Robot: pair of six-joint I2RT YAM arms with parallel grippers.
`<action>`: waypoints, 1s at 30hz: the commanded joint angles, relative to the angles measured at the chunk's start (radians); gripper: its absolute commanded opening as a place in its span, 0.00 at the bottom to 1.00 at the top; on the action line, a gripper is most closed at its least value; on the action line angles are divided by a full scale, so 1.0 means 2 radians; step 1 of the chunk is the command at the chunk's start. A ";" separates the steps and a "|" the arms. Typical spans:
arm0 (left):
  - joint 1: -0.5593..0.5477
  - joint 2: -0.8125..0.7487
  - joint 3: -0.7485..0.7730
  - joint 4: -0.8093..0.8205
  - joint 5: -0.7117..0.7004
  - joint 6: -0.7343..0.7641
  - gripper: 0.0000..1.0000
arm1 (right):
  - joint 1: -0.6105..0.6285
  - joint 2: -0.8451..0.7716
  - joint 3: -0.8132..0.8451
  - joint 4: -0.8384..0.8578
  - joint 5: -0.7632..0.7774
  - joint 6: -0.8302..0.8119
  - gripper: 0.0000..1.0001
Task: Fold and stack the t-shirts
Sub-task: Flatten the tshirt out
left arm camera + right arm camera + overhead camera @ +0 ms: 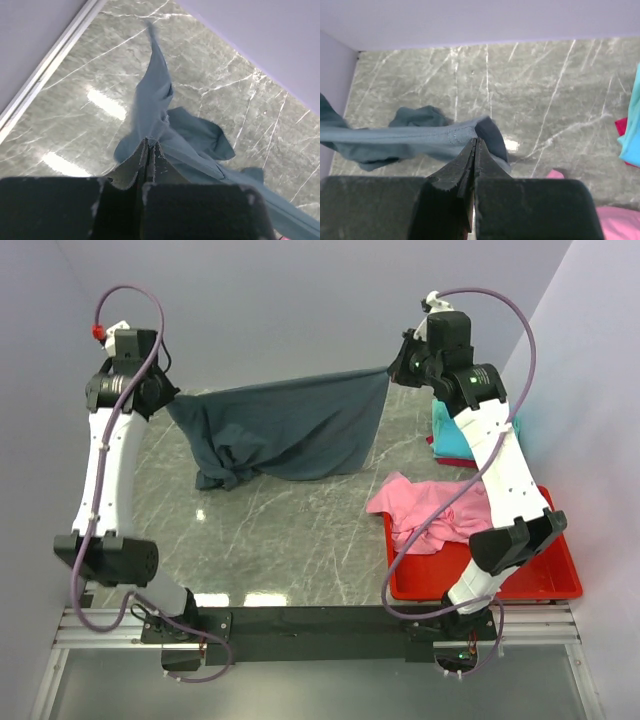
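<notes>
A dark slate blue-grey t-shirt hangs stretched between my two raised grippers, its lower part bunched on the marble. My left gripper is shut on the shirt's left edge; its fingers pinch the cloth. At the other end, my right gripper is shut on the right edge, and its fingers meet on the hem. A pink t-shirt lies crumpled over the bin's left rim. Turquoise and red folded t-shirts lie at the far right, partly behind the right arm.
A red plastic bin sits at the near right of the marble table. Grey walls close in on the left, back and right. The pink shirt's edge shows low in the right wrist view.
</notes>
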 commanded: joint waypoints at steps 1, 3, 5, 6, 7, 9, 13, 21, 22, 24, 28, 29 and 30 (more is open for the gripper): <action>0.001 -0.065 -0.074 0.024 -0.044 0.023 0.00 | -0.001 -0.026 -0.025 0.007 0.014 0.000 0.00; 0.002 -0.089 -0.119 0.031 -0.034 0.021 0.00 | -0.001 -0.040 -0.060 0.015 0.018 0.000 0.00; 0.001 -0.110 -0.181 0.024 0.002 0.007 0.00 | 0.001 -0.050 -0.121 0.025 0.019 -0.001 0.00; 0.001 -0.117 -0.206 0.012 0.015 0.000 0.00 | 0.002 -0.061 -0.144 0.029 0.020 -0.001 0.00; 0.001 -0.135 -0.233 0.010 0.031 -0.010 0.00 | 0.004 -0.068 -0.195 0.036 0.022 -0.001 0.00; 0.001 -0.158 -0.324 0.025 0.095 -0.033 0.01 | 0.007 -0.089 -0.246 0.058 0.023 0.002 0.00; 0.001 -0.205 -0.438 0.033 0.166 -0.059 0.21 | 0.016 -0.108 -0.344 0.073 0.020 0.007 0.00; 0.002 -0.154 -0.397 0.038 0.101 -0.050 0.53 | 0.033 -0.099 -0.365 0.087 0.014 0.003 0.00; 0.003 -0.124 -0.385 0.039 0.094 -0.049 0.53 | 0.034 -0.096 -0.357 0.085 0.012 0.003 0.00; 0.002 -0.102 -0.379 0.054 0.082 -0.043 0.56 | 0.039 -0.090 -0.350 0.083 0.012 0.003 0.00; 0.003 -0.063 -0.360 0.040 0.042 -0.032 0.57 | 0.045 -0.093 -0.351 0.085 0.010 0.008 0.00; 0.004 -0.066 -0.363 0.040 0.027 -0.027 0.59 | 0.047 -0.095 -0.355 0.089 0.010 0.009 0.00; 0.007 -0.071 -0.367 0.044 0.024 -0.026 0.60 | 0.047 -0.098 -0.358 0.091 0.009 0.011 0.00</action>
